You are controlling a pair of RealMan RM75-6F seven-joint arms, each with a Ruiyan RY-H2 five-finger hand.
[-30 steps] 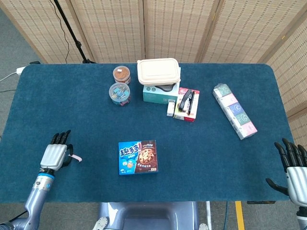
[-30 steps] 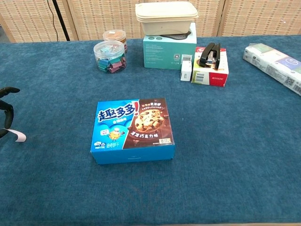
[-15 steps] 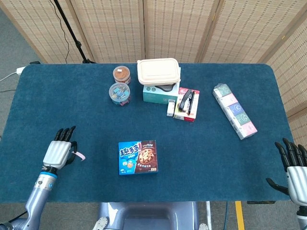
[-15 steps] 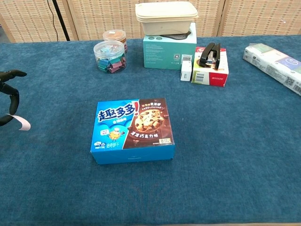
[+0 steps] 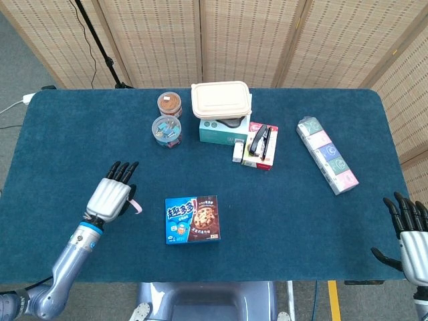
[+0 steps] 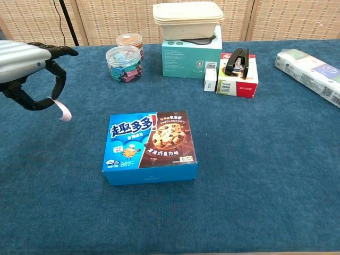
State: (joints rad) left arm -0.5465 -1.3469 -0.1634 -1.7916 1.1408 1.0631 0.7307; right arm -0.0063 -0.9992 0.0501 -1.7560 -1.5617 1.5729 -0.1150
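Head view has both robot hands; chest view shows only the left one. Left robot hand [image 5: 115,194] hovers over the blue bench [image 5: 67,134], fingers stretched fwd and slightly spread, holding a small pink-white strip that dangles under it, seen best in chest view, w/ thumb and index finger curved together. Just right of it lies the cookie box [image 5: 192,219], flat glossy cardboard, blue and brown print, apart from the hand. Further back: clear round tub of clips [image 5: 166,130], brown-lidded jar [image 5: 170,103], beige lidded container [image 5: 221,99] stacked on a teal box [image 5: 215,130], black stapler [image 5: 261,142] on a red-white carton. Long wrapped tissue pack [image 5: 327,154] lies angled at right. Right robot hand [image 5: 408,234] sits at the bench's near right edge, fingers spread, empty. Nothing blocks the cookie box.
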